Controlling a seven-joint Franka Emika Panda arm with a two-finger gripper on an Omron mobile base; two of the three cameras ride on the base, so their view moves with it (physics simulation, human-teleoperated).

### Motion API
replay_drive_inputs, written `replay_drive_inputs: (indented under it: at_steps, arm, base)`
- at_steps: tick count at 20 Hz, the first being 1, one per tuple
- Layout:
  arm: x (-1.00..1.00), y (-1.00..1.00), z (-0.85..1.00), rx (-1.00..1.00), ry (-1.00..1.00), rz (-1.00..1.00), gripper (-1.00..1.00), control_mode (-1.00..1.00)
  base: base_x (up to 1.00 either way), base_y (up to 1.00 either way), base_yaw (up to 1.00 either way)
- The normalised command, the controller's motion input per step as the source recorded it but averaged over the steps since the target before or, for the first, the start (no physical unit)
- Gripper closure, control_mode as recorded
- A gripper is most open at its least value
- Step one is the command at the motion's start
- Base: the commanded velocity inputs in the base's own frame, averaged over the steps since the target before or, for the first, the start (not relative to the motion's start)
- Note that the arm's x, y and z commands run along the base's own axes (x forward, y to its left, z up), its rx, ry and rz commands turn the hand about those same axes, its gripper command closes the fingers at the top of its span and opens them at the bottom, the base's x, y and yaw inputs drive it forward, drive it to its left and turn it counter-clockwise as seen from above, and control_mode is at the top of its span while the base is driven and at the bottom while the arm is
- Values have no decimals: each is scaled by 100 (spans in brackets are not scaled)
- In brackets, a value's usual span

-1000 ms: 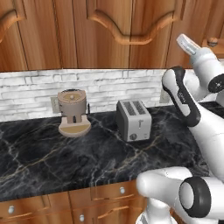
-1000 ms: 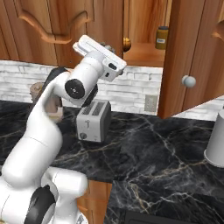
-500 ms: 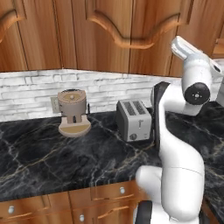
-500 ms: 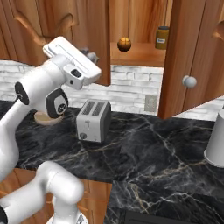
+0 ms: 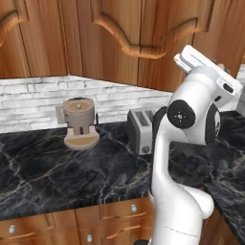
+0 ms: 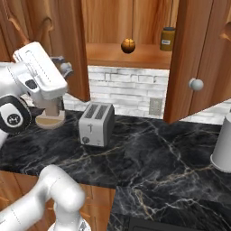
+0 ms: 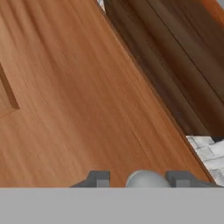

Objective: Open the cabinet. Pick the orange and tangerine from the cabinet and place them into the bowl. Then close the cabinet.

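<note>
Reddish wood: I've got the gripper point(image 7: 141, 179) open around the left door's silver knob point(image 7: 143, 179), swinging the cabinet point(image 6: 131, 56) wide. One round fruit point(image 6: 128, 45) sits on its shelf.

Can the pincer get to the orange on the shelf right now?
Probably not yet. The pincer is open around the left door's knob, well left of the orange. But both cabinet doors stand open and nothing sits in front of the orange, so the way looks free once it backs off.
</note>
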Motion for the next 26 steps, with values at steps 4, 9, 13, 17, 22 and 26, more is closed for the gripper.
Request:
replay_drive_inputs:
  at_steps: [4, 9, 13, 17, 22, 26]
  arm:
    - [-100, 82, 19, -5, 6, -22, 100, -100]
    - [-94, 67, 2, -6, 6, -23, 100, -100]
    - [-4, 24, -3, -7, 2, -6, -100, -100]
    - [-33, 5, -1, 0, 0, 0, -100, -100]
    - [-83, 9, -14, 0, 4, 0, -100, -100]
    - [-100, -1, -1, 3, 13, 0, -100, -100]
  base:
    - [0, 0, 0]
    - [0, 0, 0]
    - [0, 0, 0]
    - [0, 0, 0]
    - [0, 0, 0]
    - [0, 0, 0]
